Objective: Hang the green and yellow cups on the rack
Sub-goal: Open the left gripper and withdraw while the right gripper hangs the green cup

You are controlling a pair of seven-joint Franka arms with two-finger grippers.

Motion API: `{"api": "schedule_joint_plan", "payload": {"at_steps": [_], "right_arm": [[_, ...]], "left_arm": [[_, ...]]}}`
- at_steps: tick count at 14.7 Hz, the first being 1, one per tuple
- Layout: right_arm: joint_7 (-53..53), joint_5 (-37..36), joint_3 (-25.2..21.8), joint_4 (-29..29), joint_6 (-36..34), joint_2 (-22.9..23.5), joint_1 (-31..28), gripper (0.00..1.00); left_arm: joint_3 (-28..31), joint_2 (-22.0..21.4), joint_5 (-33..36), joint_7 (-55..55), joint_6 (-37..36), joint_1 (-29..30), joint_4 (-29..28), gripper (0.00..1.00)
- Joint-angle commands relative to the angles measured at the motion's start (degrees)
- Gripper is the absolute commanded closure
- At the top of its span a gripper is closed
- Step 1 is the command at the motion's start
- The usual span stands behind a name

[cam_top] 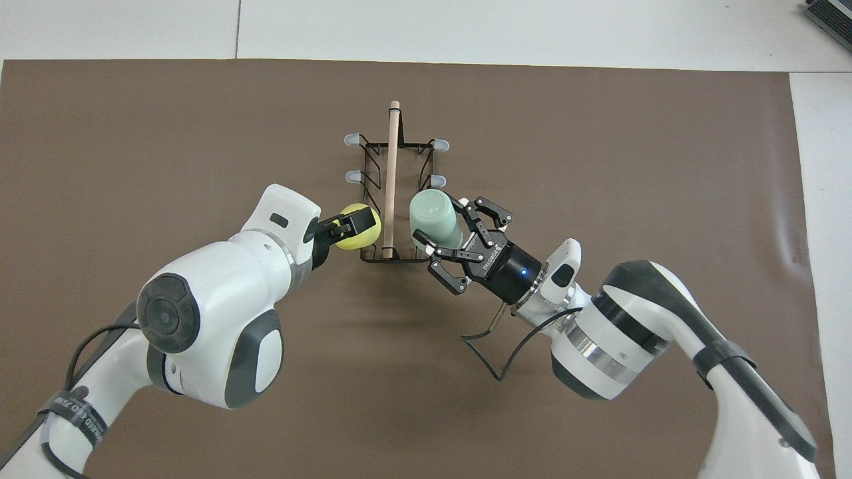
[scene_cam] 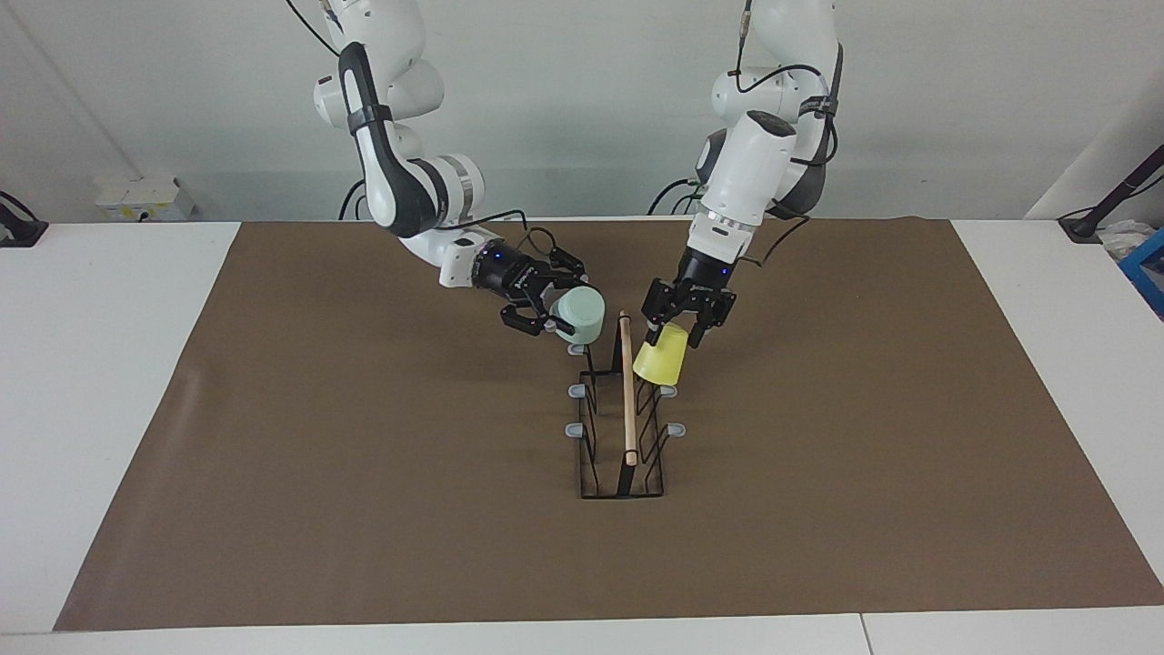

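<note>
We see the right gripper with its fingers clenched on the pale mint green tapered plastic cup, carried over the end of the narrow black wire rack with the light wooden rod on top that lies nearest the robots. The green cup is tilted, closed base up and toward the rod, open mouth down and toward the right arm's end of the counter. The grey-tipped prong nearest the robots on that side sits just under the cup's lower edge, and we judge the coming move turns on this: the mouth has to line up with the prong's slant so the cup can slide down over it. We cannot tell whether the tip is already inside the mouth.

On the left arm's side, the bright yellow tapered plastic cup sits mouth down over the matching prong nearest the robots, just beside the rod. The left gripper hangs just over the yellow cup's base with its fingers spread apart, and the cup seems to rest on the rack alone
</note>
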Motion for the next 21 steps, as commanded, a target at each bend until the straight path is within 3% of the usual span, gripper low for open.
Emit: {"api": "schedule_joint_plan", "payload": {"at_steps": [1,4,8,14,15,16,17,18,21], "right_arm": [[-5.6,4.7,0.0,-0.2,-4.4,4.2,0.0,0.76],[-6.5,4.7,0.0,-0.3,-4.3,5.2,0.1,0.76],[-10.1,4.9,0.0,-0.8,-8.1,9.3,0.0,0.76],[-10.7,4.9,0.1,-1.9,-8.5,9.5,-0.1,0.73],[-10.7,4.9,0.1,-1.9,-8.3,9.6,-0.1,0.35],[-10.7,4.9,0.0,-1.9,-8.2,9.5,-0.3,0.17],[-10.6,4.9,0.1,-1.9,-8.1,9.5,-0.3,0.05],[-10.6,4.9,0.1,-1.9,-8.0,9.5,-0.3,0.01],[-10.2,4.9,0.0,-2.4,-6.9,9.6,-0.4,0.01]], "left_arm": [[0.0,1.1,0.4,0.5,-6.9,0.9,5.1,0.00],[3.2,2.3,2.7,3.7,-19.9,1.3,12.6,0.00],[9.3,0.0,5.2,10.8,-27.0,0.8,13.5,0.00],[19.9,-3.5,7.5,28.5,-39.6,0.5,16.6,0.00],[21.1,-3.5,11.9,29.5,-43.1,0.4,19.6,0.00],[21.6,-3.1,14.9,30.3,-46.2,0.1,22.3,0.00],[22.5,-2.7,15.5,31.3,-48.0,0.1,24.6,0.00],[22.9,-2.5,15.6,32.0,-49.7,0.0,26.4,0.00],[25.2,-2.2,15.7,36.2,-55.9,0.0,31.5,0.00]]}}
